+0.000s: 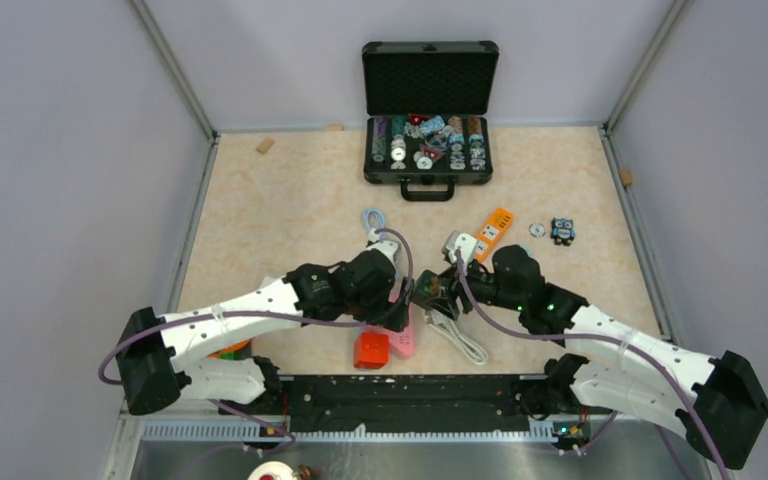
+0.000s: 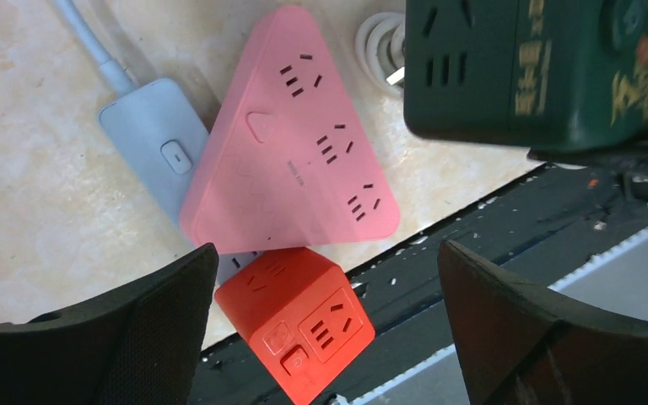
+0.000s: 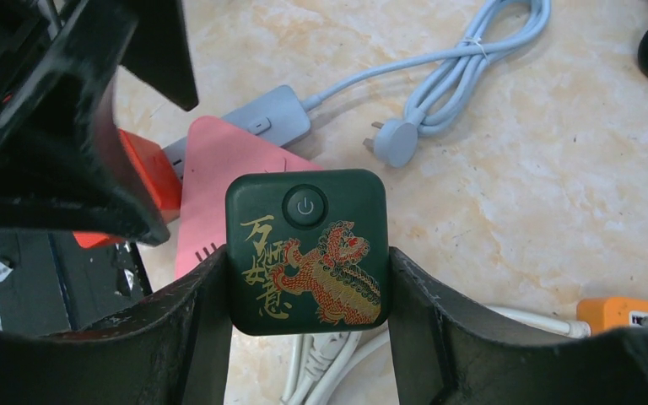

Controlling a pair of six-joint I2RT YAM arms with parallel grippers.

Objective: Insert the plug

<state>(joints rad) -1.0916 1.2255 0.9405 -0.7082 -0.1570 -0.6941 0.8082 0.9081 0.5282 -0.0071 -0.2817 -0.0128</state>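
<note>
My right gripper (image 3: 306, 253) is shut on a dark green cube socket (image 3: 306, 245) with a gold and red lion print, held well above the table (image 1: 427, 290). Its socket faces show in the left wrist view (image 2: 540, 67). My left gripper (image 2: 327, 253) hangs open beside it, above a pink triangular power strip (image 2: 291, 160) and a red cube socket (image 2: 295, 321), holding nothing. A pale blue plug (image 3: 392, 139) on a coiled cable lies loose on the table. A white cable coil (image 3: 329, 359) with its plug (image 2: 392, 76) lies under the green cube.
A grey-blue switch strip (image 2: 156, 152) is tucked under the pink strip. An orange power strip (image 1: 493, 232), a round poker chip and a small toy (image 1: 562, 230) lie behind the grippers. An open black case (image 1: 428, 110) stands at the back. A black rail (image 1: 410, 395) borders the near edge.
</note>
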